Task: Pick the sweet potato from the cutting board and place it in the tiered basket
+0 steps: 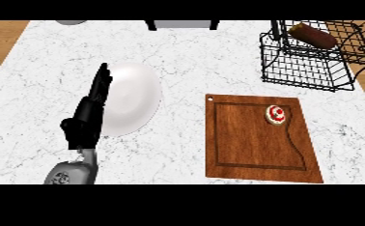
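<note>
Potato [314, 35] sits in basket [306, 73], off board [260, 140] | left hand [89, 111] flat, holds nothing, by plate [132, 99] | right hand out of sight | I think job done, I'd keep arms away

bright, even light; faint soft shadows

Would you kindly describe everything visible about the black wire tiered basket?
The black wire tiered basket stands on the white marbled counter at the far right, just beyond the brown wooden cutting board and apart from it. It is an open grid of thin wires in two stepped tiers. The reddish-brown sweet potato lies tilted in its upper tier. No hand touches it.
</note>
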Motion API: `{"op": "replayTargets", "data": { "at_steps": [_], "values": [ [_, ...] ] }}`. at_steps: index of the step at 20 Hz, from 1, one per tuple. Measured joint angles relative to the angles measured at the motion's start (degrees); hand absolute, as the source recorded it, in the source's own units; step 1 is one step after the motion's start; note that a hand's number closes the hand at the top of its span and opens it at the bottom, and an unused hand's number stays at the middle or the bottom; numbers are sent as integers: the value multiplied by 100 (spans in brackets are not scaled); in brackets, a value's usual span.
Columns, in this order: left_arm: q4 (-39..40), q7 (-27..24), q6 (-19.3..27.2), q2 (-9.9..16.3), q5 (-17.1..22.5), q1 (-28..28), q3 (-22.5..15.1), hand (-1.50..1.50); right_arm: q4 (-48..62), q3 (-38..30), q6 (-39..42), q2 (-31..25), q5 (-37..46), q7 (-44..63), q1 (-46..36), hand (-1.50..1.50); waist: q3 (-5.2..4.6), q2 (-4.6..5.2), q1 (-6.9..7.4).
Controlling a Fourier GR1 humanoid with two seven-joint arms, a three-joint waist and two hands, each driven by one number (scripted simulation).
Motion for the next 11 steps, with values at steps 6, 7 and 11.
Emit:
{"op": "replayTargets", "data": {
  "at_steps": [6, 7, 11],
  "values": [
    [105, -64, 9, 61, 38, -1, 143, 0, -968, -1095, 344, -242, -976, 3, 924, -150, 1, -22, -123],
    [89, -62, 55, 30, 3, 23, 122, 0, -1156, -1304, 484, -289, -1170, -25, 1135, -150, 3, -28, -148],
    [-12, 31, 111, 20, -33, 12, 126, 0, -1676, -2232, 1132, -447, -2033, -416, 2104, -150, 5, -39, -212]
  ]
}}
